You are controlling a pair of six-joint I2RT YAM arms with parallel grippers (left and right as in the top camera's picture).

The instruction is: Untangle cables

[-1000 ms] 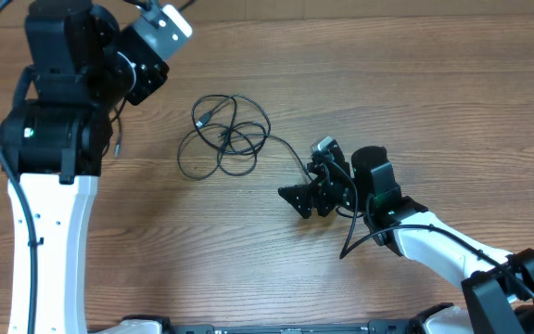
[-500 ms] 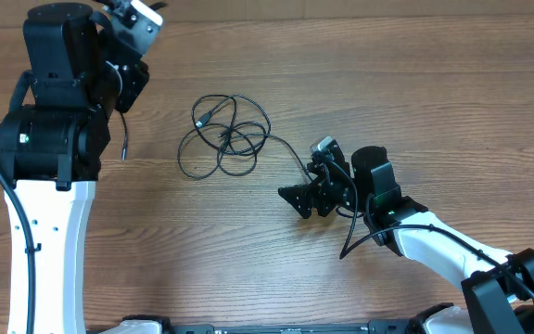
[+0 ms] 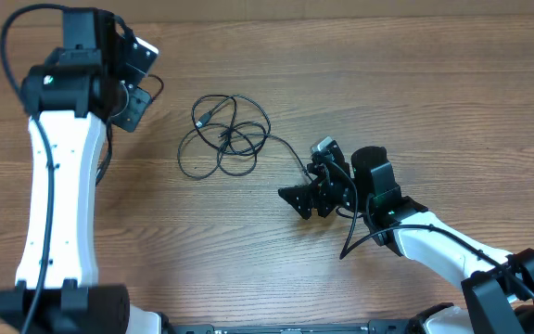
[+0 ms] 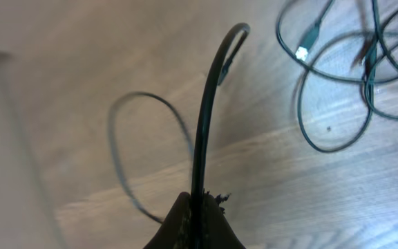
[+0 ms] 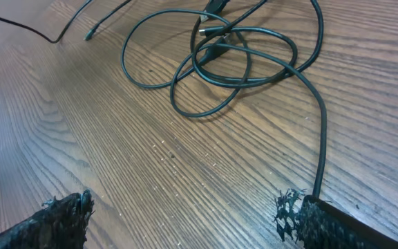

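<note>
Nearest the robot's side of the table (image 3: 415, 83), the right gripper (image 3: 302, 184) sits low over the wood with its jaws spread wide and nothing between them. In its wrist view one trailing strand (image 5: 321, 131) comes straight down to the right-hand finger, though whether it touches that finger or slips beneath it cannot be told. The strand's long axis runs away from the gripper, forward and toward the robot's left, into the cables (image 3: 235, 139), a loose knot of overlapping loops lying flat near the middle of the table, between the two arms. Beyond the knot and further left, the left gripper (image 4: 197, 207) is pinched tight on a separate cord (image 4: 200, 131) that arches up out of its fingertips, clear of the knot. Since the free strand leads right to the open jaws, the right arm looks the better placed for the next grasp, most likely a small sideways shift to straddle the strand across its length.
</note>
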